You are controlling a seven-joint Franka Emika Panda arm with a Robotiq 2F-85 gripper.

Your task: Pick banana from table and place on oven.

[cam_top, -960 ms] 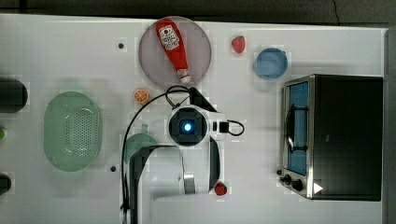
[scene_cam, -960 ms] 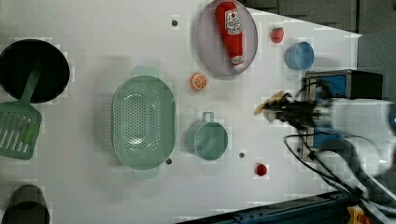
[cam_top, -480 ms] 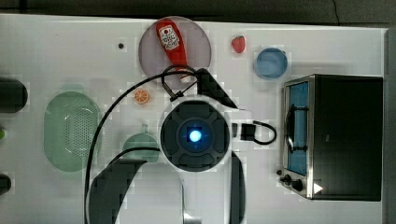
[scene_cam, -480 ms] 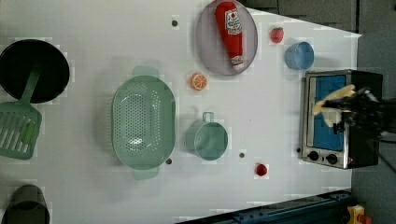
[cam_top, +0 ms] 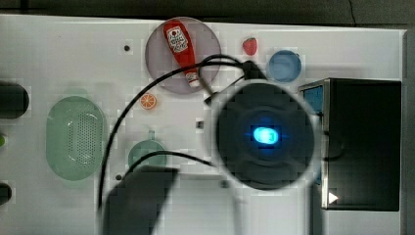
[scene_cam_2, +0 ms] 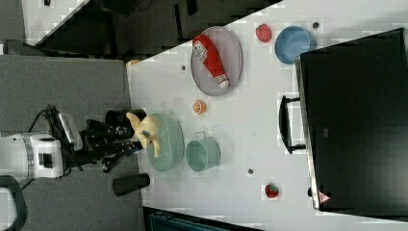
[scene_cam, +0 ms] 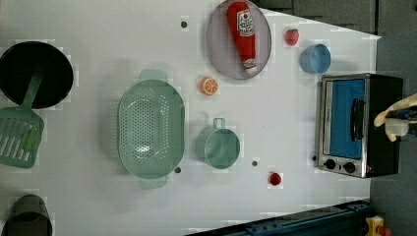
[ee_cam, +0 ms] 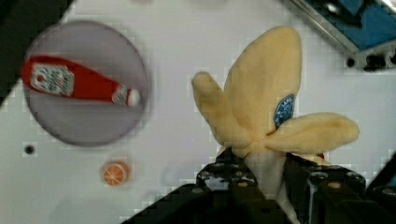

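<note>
The soft pale-yellow peeled banana point(ee_cam: 266, 116) is clamped by its white flesh between the partly closed fingers of the black gripper point(ee_cam: 266, 179) and is carried clear of the white counter point(scene_cam: 98, 29). The transport step is judged to be in hand. Next, the banana must be brought over the black-topped toaster oven point(scene_cam: 383, 123), lowered and released.

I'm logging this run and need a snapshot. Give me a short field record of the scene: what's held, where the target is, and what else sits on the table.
held item: banana, clamped in the hand
hand place: off the table, banana in the air
target: oven, door shut, top bare
plate: ketchup bottle lying on it
other items: orange slice, green cup, colander, blue bowl
</note>
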